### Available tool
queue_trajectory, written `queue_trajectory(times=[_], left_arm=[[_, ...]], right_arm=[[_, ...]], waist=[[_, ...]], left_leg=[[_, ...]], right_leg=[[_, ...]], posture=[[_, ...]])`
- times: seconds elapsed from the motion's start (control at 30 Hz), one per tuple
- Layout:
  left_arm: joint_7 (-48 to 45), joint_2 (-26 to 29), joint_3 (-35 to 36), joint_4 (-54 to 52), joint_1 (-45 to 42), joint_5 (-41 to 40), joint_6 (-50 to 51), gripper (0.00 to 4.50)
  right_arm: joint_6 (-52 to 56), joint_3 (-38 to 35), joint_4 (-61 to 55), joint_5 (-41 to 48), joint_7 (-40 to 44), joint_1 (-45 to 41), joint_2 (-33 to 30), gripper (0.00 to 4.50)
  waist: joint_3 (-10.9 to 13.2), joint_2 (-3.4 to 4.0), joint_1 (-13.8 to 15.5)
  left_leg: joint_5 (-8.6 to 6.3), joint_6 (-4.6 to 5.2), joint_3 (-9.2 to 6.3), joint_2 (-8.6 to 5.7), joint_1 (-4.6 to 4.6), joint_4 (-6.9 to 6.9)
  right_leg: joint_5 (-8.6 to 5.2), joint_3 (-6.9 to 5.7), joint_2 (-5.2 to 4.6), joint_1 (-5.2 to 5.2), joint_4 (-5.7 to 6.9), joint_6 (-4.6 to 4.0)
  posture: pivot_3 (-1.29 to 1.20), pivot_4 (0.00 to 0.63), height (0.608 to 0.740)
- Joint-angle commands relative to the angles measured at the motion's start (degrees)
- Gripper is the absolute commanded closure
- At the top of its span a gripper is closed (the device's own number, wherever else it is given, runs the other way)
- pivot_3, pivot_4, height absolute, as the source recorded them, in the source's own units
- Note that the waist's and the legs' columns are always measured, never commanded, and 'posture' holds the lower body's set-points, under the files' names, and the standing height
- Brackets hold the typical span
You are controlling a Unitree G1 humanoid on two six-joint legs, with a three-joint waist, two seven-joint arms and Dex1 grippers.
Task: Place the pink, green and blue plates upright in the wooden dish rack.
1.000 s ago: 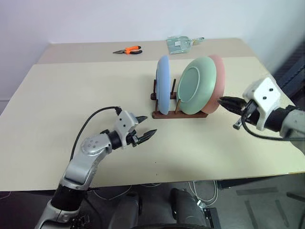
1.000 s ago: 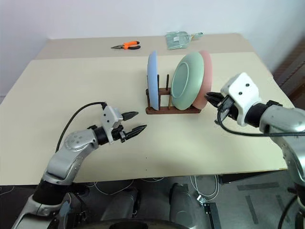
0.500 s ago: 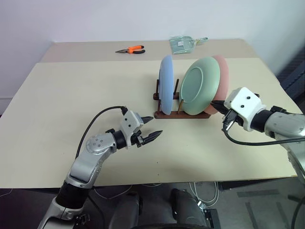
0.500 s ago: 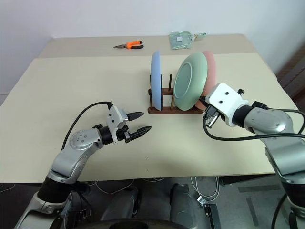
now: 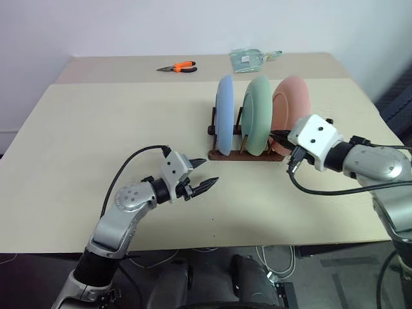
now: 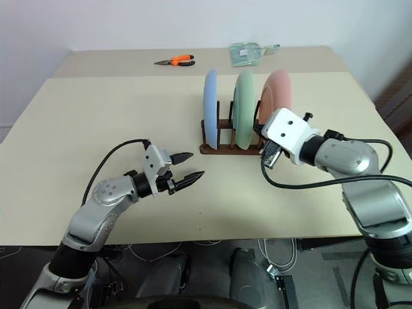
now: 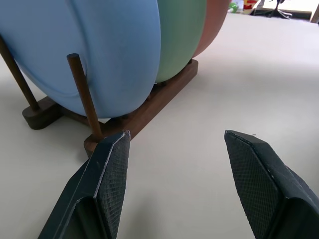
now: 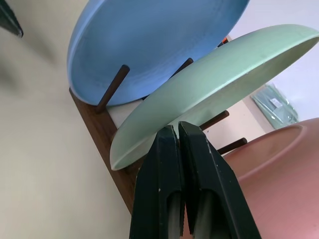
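The wooden dish rack (image 5: 241,155) stands right of the table's middle with all three plates in it. The blue plate (image 5: 224,116) is at its left end, the green plate (image 5: 257,114) in the middle and the pink plate (image 5: 291,108) at its right end. All stand roughly upright, with a gap between green and pink. My right gripper (image 5: 278,136) is shut and reaches into that gap low down. In the right wrist view its tips (image 8: 177,129) press against the green plate (image 8: 214,84). My left gripper (image 5: 205,175) hangs open and empty in front of the rack (image 7: 159,97).
Orange-handled pliers (image 5: 177,67) and a clear plastic packet (image 5: 250,59) lie on the far strip of the table. A seam (image 5: 129,84) runs across the tabletop behind the rack. Bare tabletop lies to the left of the rack and near the front edge.
The green plate leaned back against the pink plate; now it stands upright and apart from it. My right gripper, still shut, has moved left into the gap. The left arm stayed put.
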Motion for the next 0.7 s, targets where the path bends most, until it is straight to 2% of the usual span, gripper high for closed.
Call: queue_trajectory(times=[0.03,0.13,0.2,0.4,0.53,0.7], left_arm=[[0.66,2.02,5.17,-0.31,0.20,-0.71,-0.29,1.39],[0.82,4.94,11.02,2.67,0.89,-1.50,-0.83,1.39],[0.91,6.82,14.84,5.71,1.38,-1.57,-1.73,1.39],[1.19,11.36,20.79,13.51,4.65,1.08,-7.12,1.39],[2.87,11.33,23.61,13.56,8.90,1.34,-8.53,1.39],[4.44,10.39,23.69,10.50,12.57,1.62,-8.86,1.39]], right_arm=[[-2.87,-14.61,2.00,5.12,4.44,3.39,-1.24,4.40],[1.39,-27.69,3.63,14.20,8.57,7.25,0.28,4.40],[0.62,-31.05,5.71,14.26,10.28,11.67,0.54,4.40],[-5.41,-27.50,13.18,10.74,9.14,17.25,4.23,4.40],[-11.02,-23.10,21.83,7.58,8.01,15.73,7.08,4.40],[-17.44,-19.42,30.69,4.94,5.85,10.38,8.83,4.40]], waist=[[0.01,-0.01,-0.05],[0.00,0.00,-0.16],[-0.04,-0.05,-0.20],[-0.06,-0.01,-0.44],[-0.07,-0.02,-0.34],[-0.04,0.04,-0.32]], left_leg=[[0.00,0.00,0.00,-0.01,0.00,0.00],[0.00,0.00,0.01,0.01,0.05,-0.01],[0.00,0.01,-0.01,0.05,0.08,-0.04],[-0.01,0.02,0.09,0.08,0.16,-0.04],[-0.01,0.01,0.07,0.06,0.14,-0.04],[-0.01,0.00,0.07,0.05,0.13,-0.03]], right_leg=[[0.07,0.00,-0.01,0.00,-0.01,-0.12],[0.09,0.00,0.01,0.02,0.02,-0.14],[0.09,-0.02,0.05,0.03,0.05,-0.14],[0.04,0.04,0.07,0.06,0.06,-0.09],[0.08,0.04,0.03,0.05,0.05,-0.14],[0.10,0.04,0.00,0.05,0.06,-0.17]], posture=[[0.00,0.150,0.740],[0.00,0.150,0.740],[0.00,0.150,0.740],[0.00,0.150,0.740],[0.00,0.150,0.740],[0.00,0.150,0.740]])
